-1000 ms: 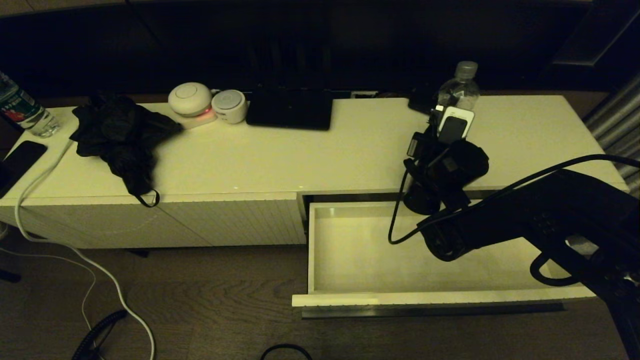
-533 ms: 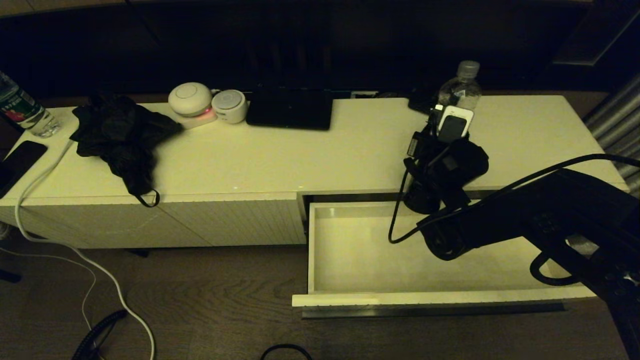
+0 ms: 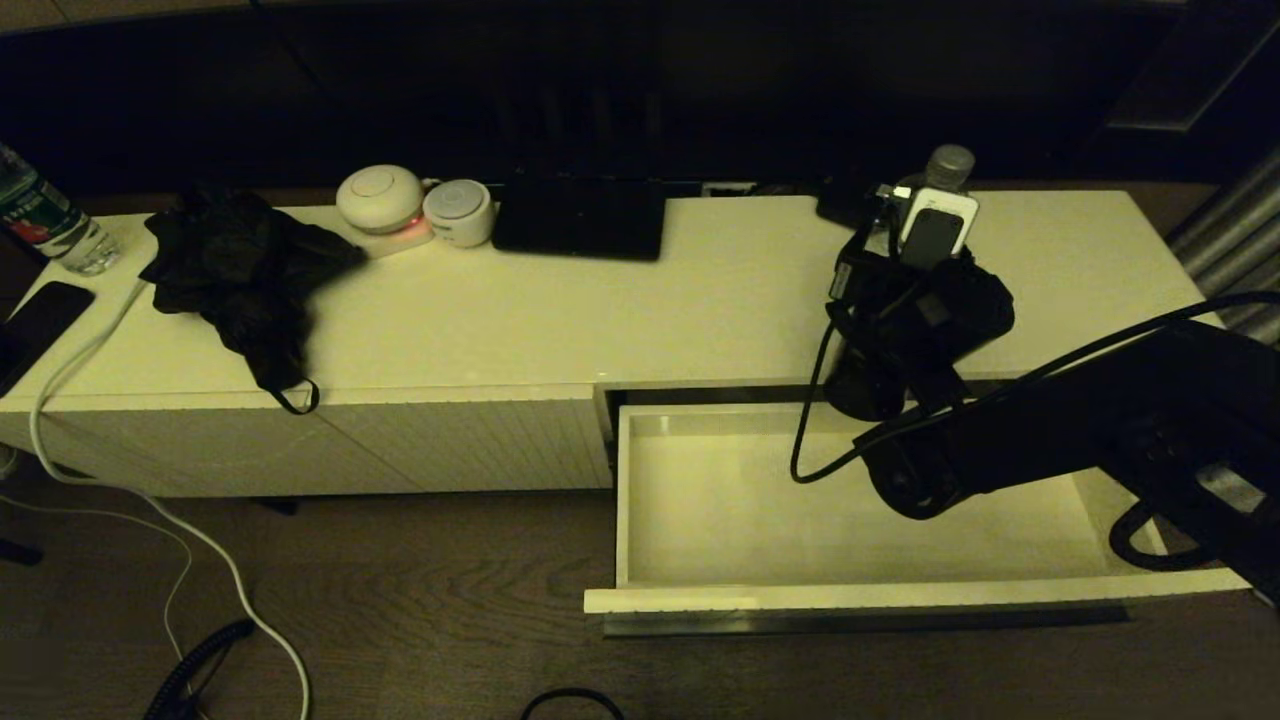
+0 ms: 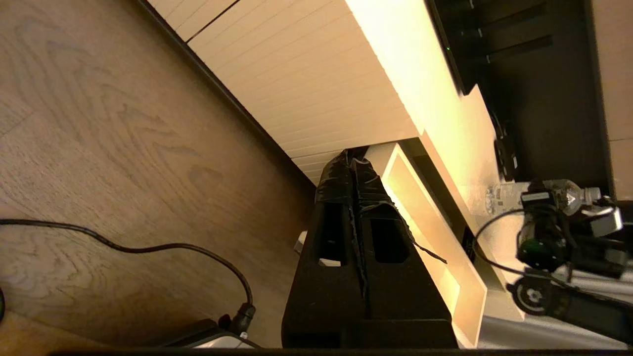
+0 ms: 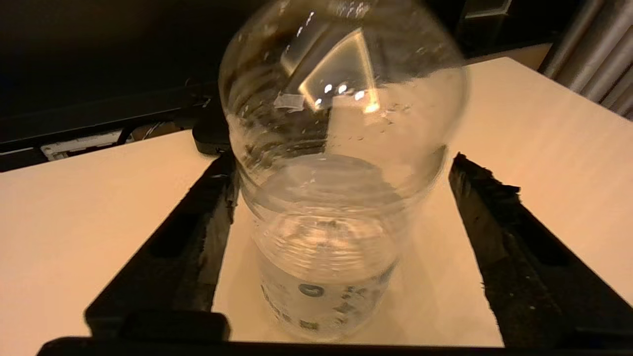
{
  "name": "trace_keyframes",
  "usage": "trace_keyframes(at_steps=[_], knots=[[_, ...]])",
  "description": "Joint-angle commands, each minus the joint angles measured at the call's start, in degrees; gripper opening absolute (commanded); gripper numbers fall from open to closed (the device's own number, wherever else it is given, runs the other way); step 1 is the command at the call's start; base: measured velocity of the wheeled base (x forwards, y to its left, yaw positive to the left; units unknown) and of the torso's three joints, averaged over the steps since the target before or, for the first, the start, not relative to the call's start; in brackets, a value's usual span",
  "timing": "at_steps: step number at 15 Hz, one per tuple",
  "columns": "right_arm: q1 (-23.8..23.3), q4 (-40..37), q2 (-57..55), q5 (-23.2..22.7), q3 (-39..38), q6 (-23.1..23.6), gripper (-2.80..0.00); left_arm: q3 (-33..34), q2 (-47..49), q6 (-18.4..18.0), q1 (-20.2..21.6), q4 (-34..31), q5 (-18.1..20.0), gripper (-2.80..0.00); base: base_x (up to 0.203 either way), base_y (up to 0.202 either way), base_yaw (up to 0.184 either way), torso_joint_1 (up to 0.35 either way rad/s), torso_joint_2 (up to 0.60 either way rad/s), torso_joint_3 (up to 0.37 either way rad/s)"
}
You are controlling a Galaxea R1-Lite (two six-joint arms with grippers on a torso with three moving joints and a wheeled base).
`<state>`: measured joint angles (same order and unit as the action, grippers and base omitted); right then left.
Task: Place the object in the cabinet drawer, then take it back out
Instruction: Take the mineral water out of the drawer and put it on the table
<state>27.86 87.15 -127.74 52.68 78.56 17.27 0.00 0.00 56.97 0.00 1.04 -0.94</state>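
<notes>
The clear water bottle [image 5: 326,222] stands on the white cabinet top, near its back right. In the head view only its grey cap [image 3: 950,160] shows above the wrist. My right gripper [image 5: 341,165] is open around the bottle's lower body, one finger close to its side and the other clear of it. From the left wrist view the bottle [image 4: 499,200] shows beyond the drawer. The cabinet drawer [image 3: 850,597] is pulled out, with nothing on its white floor. My left gripper [image 4: 353,158] is shut and empty, held up in front of the cabinet.
A black cloth [image 3: 240,270], two white round devices [image 3: 380,198], [image 3: 458,212] and a dark flat box [image 3: 580,220] lie on the cabinet top. At the far left are a red-green label bottle [image 3: 45,225] and a phone [image 3: 40,320]. A white cable [image 3: 120,480] trails to the floor.
My right arm has moved right and further back over the cabinet top, so its fingers now flank the bottle. The bottle's cap shows slightly further right and lower.
</notes>
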Motion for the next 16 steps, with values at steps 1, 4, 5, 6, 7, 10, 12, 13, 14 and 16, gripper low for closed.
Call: trace_keyframes(at_steps=[1,4,5,6,7,10,12,13,14,16], knots=[[0.6,0.5,3.8,0.3,-3.7,-0.1,0.0,0.0,-0.1,0.3,0.0,0.0,0.0,-2.8,0.0,0.0,0.0,0.0,0.0,0.0],[2.0,0.5,9.3,0.6,-9.7,-0.2,0.0,0.0,-0.1,0.3,0.0,0.0,0.0,-2.8,0.0,0.0,0.0,0.0,0.0,0.0],[2.8,0.5,11.7,1.1,-12.3,-0.2,0.0,0.0,-0.1,0.3,0.0,0.0,0.0,-2.8,0.0,0.0,0.0,0.0,0.0,0.0],[3.9,0.5,13.7,1.6,-14.3,-0.2,0.0,0.0,-0.1,0.3,0.0,0.0,0.0,-2.8,0.0,0.0,0.0,0.0,0.0,0.0],[5.3,0.5,16.5,2.0,-16.7,-0.2,0.0,0.0,-0.1,0.3,0.0,0.0,0.0,-2.8,0.0,0.0,0.0,0.0,0.0,0.0],[10.0,-0.9,22.4,2.6,-24.2,0.0,0.0,0.0,-0.1,0.3,0.0,0.0,0.0,-2.8,0.0,0.0,0.0,0.0,0.0,0.0],[11.2,-1.7,23.9,2.6,-26.6,0.2,0.0,0.0,-0.1,0.3,0.0,0.0,0.0,-2.8,0.0,0.0,0.0,0.0,0.0,0.0],[12.4,-2.4,25.7,2.6,-27.9,0.5,0.0,0.0,-0.1,0.3,0.0,0.0,0.0,-2.8,0.0,0.0,0.0,0.0,0.0,0.0],[13.2,-3.7,27.5,2.5,-30.0,1.1,0.0,0.0,-0.1,0.3,0.0,0.0,0.0,-2.8,0.0,0.0,0.0,0.0,0.0,0.0],[13.7,-8.1,32.5,1.9,-37.0,2.1,0.0,0.0,-0.1,0.3,0.0,0.0,0.0,-2.8,0.0,0.0,0.0,0.0,0.0,0.0]])
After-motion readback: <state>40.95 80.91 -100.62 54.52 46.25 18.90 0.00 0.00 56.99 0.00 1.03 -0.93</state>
